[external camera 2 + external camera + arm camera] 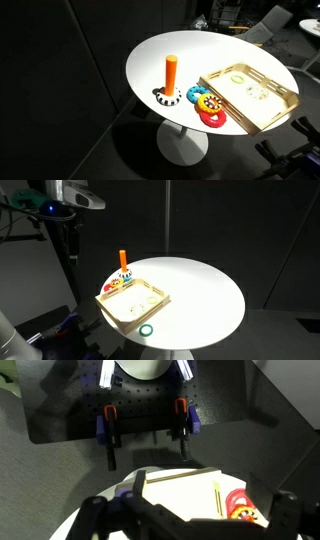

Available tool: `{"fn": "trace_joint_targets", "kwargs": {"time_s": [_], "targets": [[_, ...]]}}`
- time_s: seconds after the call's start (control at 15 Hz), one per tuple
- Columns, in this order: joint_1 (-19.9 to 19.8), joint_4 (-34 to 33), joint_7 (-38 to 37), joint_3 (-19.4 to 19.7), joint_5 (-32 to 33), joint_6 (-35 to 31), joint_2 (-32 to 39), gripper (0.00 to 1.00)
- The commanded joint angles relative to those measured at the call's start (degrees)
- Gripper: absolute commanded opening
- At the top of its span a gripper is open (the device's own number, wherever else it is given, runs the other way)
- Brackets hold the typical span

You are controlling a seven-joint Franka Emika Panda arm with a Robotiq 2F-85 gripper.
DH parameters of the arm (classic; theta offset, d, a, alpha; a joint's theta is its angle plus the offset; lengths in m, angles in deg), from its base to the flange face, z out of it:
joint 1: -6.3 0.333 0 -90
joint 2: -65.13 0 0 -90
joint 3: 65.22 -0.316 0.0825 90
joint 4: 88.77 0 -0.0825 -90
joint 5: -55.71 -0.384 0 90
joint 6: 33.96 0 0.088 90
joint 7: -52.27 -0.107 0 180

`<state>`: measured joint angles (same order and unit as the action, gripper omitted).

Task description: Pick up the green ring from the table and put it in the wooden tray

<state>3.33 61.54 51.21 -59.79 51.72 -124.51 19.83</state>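
Observation:
The green ring (147, 331) lies flat on the white table (205, 290) near its front edge, just beside a corner of the wooden tray (133, 303). The tray also shows in an exterior view (250, 95) and in the wrist view (185, 485). It holds two pale rings. My gripper (190, 505) is open and empty, its two fingers spread wide at the bottom of the wrist view. It hangs high above the tray's side of the table. The ring is out of sight in the wrist view and in the exterior view with the peg in front.
A multicoloured ring toy (205, 106) with an upright orange peg (171, 75) stands next to the tray; it also shows in an exterior view (121, 275). The robot's base (145, 405) is beyond the table edge. The arm's end (75, 192) is at the top left.

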Motion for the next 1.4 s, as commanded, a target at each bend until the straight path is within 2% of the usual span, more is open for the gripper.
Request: {"fn": "trace_joint_targets", "kwargs": {"time_s": [0.0,0.6,1.0,1.33], "targets": [[-0.71,-0.08,0.42,-0.56,-0.31,0.1,0.08,1.0],[-1.54,-0.36,-0.63,-1.2,1.31,-1.43,0.94,1.0],[-4.96,-1.0,-3.56,-1.19,5.64,-9.47,6.41,1.0],[-8.7,-0.77,-5.56,0.18,9.46,-19.39,14.07,1.0]]}}
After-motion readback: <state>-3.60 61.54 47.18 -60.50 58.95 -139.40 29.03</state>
